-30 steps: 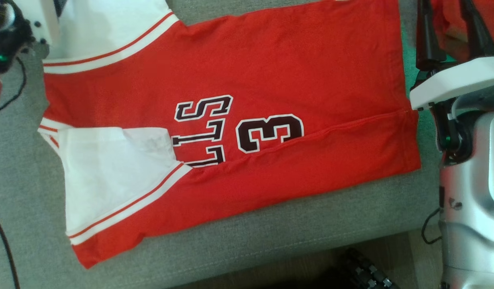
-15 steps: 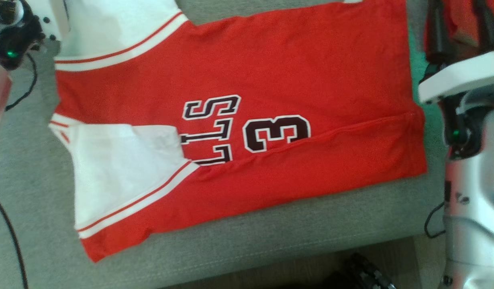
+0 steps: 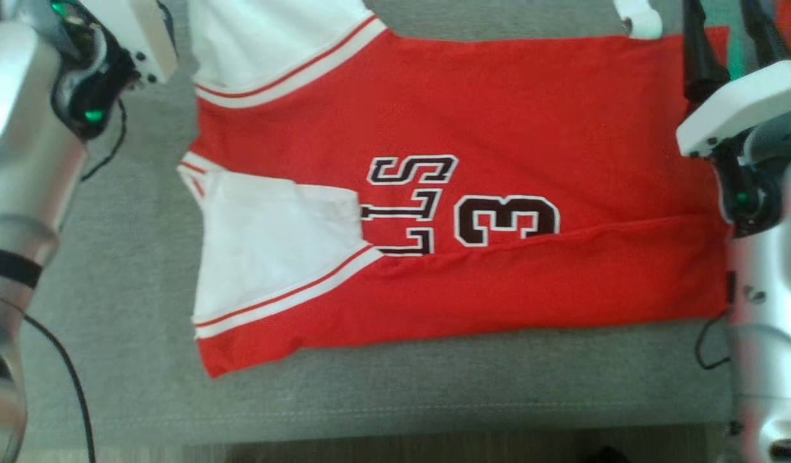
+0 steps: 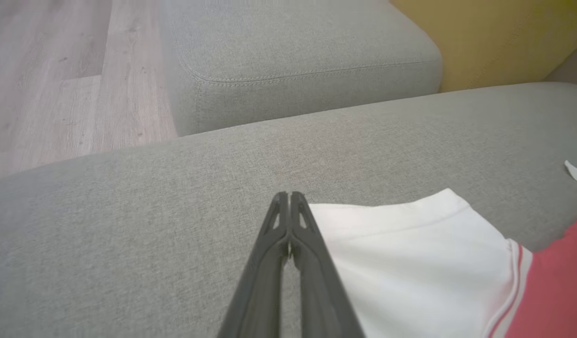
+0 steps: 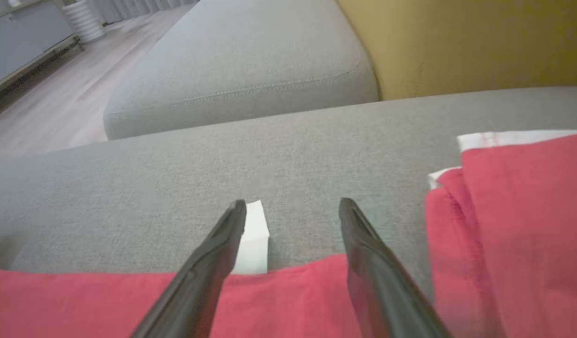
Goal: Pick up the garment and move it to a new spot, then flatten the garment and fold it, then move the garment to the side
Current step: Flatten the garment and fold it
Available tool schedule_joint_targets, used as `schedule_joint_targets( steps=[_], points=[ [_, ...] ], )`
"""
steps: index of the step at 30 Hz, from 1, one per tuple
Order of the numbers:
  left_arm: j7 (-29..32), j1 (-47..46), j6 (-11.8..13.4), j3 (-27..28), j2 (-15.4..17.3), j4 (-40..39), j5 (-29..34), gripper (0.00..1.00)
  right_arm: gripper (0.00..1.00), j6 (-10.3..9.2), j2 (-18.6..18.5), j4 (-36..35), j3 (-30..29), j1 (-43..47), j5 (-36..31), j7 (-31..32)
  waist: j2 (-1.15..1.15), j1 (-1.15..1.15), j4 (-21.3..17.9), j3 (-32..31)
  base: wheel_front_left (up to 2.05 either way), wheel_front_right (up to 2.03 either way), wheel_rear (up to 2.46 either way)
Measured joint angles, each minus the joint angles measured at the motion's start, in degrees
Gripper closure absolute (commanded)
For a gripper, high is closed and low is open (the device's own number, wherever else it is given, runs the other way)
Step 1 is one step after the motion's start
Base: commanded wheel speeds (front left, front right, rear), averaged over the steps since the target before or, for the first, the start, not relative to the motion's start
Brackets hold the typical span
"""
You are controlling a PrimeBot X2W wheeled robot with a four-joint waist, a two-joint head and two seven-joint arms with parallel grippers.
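One partly folded red-and-white garment [image 3: 498,116] flat on the grey cushion [image 3: 434,386].

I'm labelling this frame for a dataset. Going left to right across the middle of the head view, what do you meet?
In order: left forearm → grey cushion → white sleeve → black lettering → number 3 → plain red hem end → right forearm.
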Motion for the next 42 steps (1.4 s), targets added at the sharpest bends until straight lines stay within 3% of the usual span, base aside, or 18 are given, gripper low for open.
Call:
schedule_joint_targets(
  steps=[7,15,16,17,18,28,42],
  points=[
    [-1.3,2.1,0.0,-0.6,-0.8,-3.2,-0.2,1.0,0.0,0.0,-7.4,7.4,2.0,-0.4,2.3,3.5,0.0,0.0,3.0,-0.2,0.0,0.0,0.0],
    [-1.5,2.9,0.0,-1.3,-0.7,-4.6,-0.2,1.0,0.0,0.0,-9.6,10.3,4.6,-2.0,3.8,5.5,0.0,0.0,3.1,-0.2,0.0,0.0,0.0],
    [-1.5,2.9,0.1,-1.3,-0.6,-4.7,-0.2,1.0,0.29,0.0,-9.7,10.5,5.1,-2.2,4.2,5.7,0.0,0.0,2.9,-0.2,0.0,0.0,0.0],
    [-1.5,2.9,0.3,-1.3,-0.6,-4.8,-0.2,1.0,0.84,0.0,-9.8,10.6,5.5,-2.3,4.5,5.8,0.0,0.0,2.8,-0.2,0.0,0.0,0.0],
    [-1.5,2.9,0.5,-1.4,-0.5,-4.8,-0.2,1.0,1.0,0.0,-9.8,10.7,5.9,-2.4,4.9,5.8,0.0,0.0,2.7,-0.2,0.0,0.0,0.0],
    [-4.7,2.8,3.0,-1.1,0.8,-4.7,1.4,1.0,1.0,0.0,-10.4,10.9,8.0,-4.1,8.9,1.9,0.0,0.0,1.9,-0.2,0.0,0.0,0.0],
    [-11.4,-7.0,4.8,1.1,-0.1,1.5,3.8,1.0,1.0,0.0,-10.6,16.6,8.0,-18.6,9.8,-5.5,0.0,0.01,1.5,3.1,0.0,0.0,0.0]
  ],
)
